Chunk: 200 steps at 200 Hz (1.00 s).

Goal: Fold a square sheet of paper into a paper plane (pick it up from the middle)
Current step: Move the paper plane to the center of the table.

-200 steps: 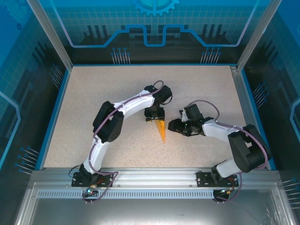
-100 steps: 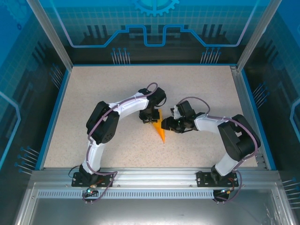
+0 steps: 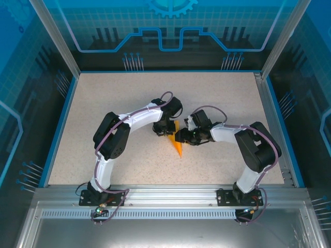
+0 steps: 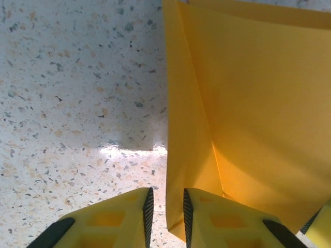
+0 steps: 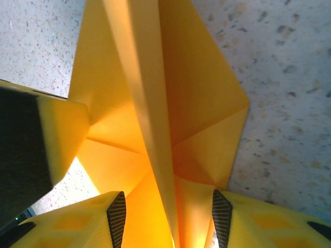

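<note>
Watching the paper plane in the middle of the overhead frame, lying on the speckled table with its long axis running top to bottom and its sharp nose pointing toward the lower edge. Flanking its wide upper end with the left gripper on the left side and the right gripper on the right, both about equally near. Straddling one standing edge layer with the partly open left fingers. Holding the right fingers half spread, straddling the centre ridge without squeezing it. Showing bright orange-yellow, sharply creased, wings layered and lifting slightly.
</note>
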{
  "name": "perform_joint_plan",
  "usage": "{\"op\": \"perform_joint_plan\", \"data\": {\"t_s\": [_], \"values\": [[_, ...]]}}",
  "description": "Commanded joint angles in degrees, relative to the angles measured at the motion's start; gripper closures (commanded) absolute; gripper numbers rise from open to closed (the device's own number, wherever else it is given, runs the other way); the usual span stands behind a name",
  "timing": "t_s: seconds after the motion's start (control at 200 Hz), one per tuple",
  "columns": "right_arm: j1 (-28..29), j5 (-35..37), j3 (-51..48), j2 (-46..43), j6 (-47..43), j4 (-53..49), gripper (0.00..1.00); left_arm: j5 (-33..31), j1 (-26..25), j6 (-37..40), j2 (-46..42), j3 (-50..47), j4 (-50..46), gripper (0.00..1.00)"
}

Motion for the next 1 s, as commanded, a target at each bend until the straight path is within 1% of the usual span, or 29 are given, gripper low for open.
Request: {"op": "perform_joint_plan", "data": {"t_s": [0.0,0.16,0.29,0.48,0.69,0.875,0.97,0.995], "values": [[1.0,-2.2,0.9,0.6,-1.3,0.7,0.50,-0.8,0.3,-0.2,-2.1,-1.0,-0.1,0.75],[1.9,-2.3,1.2,-0.5,-2.1,0.3,0.50,-1.1,0.4,-0.2,-2.2,-1.1,0.0,0.76],[2.4,-0.8,0.9,-2.1,-2.6,0.1,0.50,-1.2,0.4,-0.3,-2.3,-1.4,0.1,0.77],[3.2,-1.4,2.0,-1.6,-3.5,-1.7,0.49,-1.2,0.4,-0.5,-2.3,-1.9,0.5,0.77],[5.1,3.2,1.4,-2.8,-3.3,-3.7,0.49,-1.3,0.5,-0.8,-3.1,-2.5,1.1,0.77],[6.7,6.8,3.0,-1.6,-3.4,-6.0,0.49,-1.2,0.4,-0.7,-3.2,-2.6,1.3,0.77],[6.8,10.4,3.0,-1.2,-2.2,-7.3,0.50,-1.1,0.4,-0.6,-3.5,-2.7,1.4,0.77],[6.8,10.9,2.8,-1.3,-1.9,-7.2,0.52,-1.1,0.5,-0.7,-3.5,-2.8,1.4,0.77]]}}
